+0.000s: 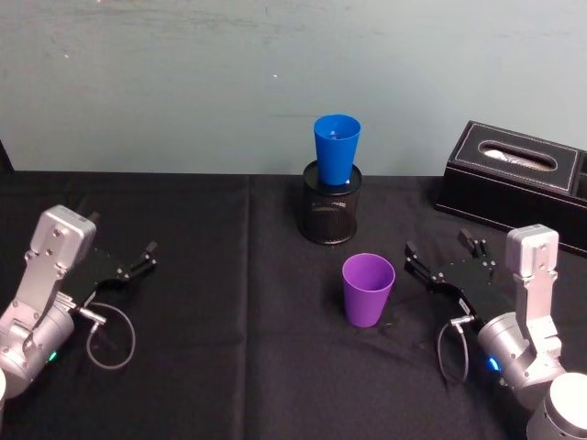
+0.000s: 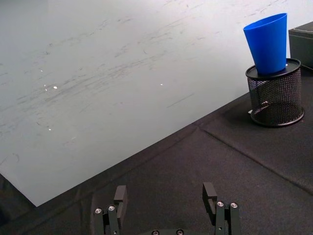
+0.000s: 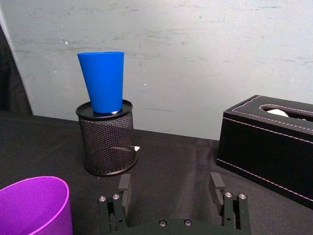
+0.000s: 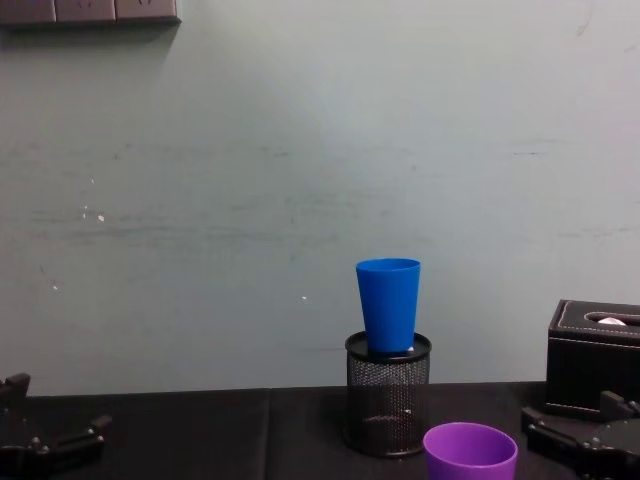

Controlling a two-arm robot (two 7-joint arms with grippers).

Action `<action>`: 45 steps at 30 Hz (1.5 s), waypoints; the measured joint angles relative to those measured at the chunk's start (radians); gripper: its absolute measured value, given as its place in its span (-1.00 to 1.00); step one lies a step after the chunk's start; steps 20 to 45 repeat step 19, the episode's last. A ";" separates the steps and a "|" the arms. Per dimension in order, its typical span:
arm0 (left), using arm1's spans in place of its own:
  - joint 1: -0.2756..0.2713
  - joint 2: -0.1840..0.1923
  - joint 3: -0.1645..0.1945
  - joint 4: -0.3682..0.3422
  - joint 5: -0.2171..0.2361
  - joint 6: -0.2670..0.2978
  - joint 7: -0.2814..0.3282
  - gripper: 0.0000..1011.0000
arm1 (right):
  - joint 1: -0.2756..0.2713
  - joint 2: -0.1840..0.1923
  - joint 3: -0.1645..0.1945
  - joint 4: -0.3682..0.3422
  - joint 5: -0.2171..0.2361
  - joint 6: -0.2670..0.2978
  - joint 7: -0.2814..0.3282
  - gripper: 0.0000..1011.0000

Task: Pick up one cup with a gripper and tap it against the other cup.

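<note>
While the purple cup (image 1: 368, 290) stands untouched, the right gripper (image 1: 438, 260), wide open and empty beside it, must next close around it.

We see a table (image 1: 229, 302) covered in black cloth, set against a pale wall. Directly on it, a purple cup (image 1: 368, 290) stands upright near the centre. At its eleven o'clock stands a black mesh pen holder (image 1: 331, 214), well apart from it. At the purple cup's two o'clock, a black tissue box (image 1: 514, 183) rests by the wall.
</note>
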 joint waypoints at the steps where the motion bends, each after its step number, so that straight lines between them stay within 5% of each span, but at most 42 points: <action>1: 0.000 0.000 0.000 0.000 0.000 0.000 0.000 1.00 | 0.000 0.000 0.000 0.000 0.000 0.000 0.000 0.98; 45: 0.000 0.000 0.000 0.000 0.000 0.000 0.000 1.00 | 0.000 0.000 0.000 0.000 0.000 0.000 0.000 0.98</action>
